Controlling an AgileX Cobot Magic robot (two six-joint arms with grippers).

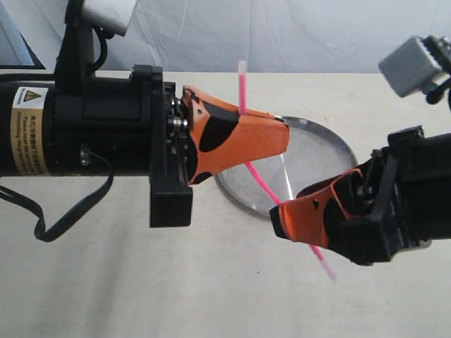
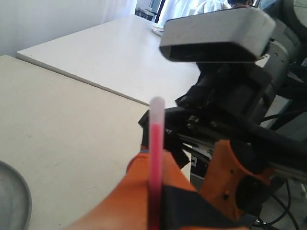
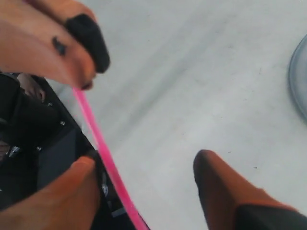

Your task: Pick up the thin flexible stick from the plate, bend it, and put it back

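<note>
The thin pink stick (image 1: pixel 258 180) is held in the air above the table, in front of the shiny steel plate (image 1: pixel 320 151). My left gripper (image 1: pixel 280 134) is shut on its upper part. A whitish tip stands straight up above the fingers, and the stick (image 2: pixel 156 143) shows there between them. Below the grip it slants down to my right gripper (image 1: pixel 280 215), and its lower tip pokes out beneath. In the right wrist view my right gripper (image 3: pixel 144 161) is open, and the stick (image 3: pixel 103 153) runs along one finger (image 3: pixel 79 187). The plate's rim (image 3: pixel 300 81) shows at that view's edge.
The beige table (image 1: pixel 106 282) lies under both arms. A grey camera box (image 1: pixel 416 63) sits on the right arm at the upper right. A black cable (image 1: pixel 70 211) loops under the left arm. A second table surface (image 2: pixel 120 52) shows beyond in the left wrist view.
</note>
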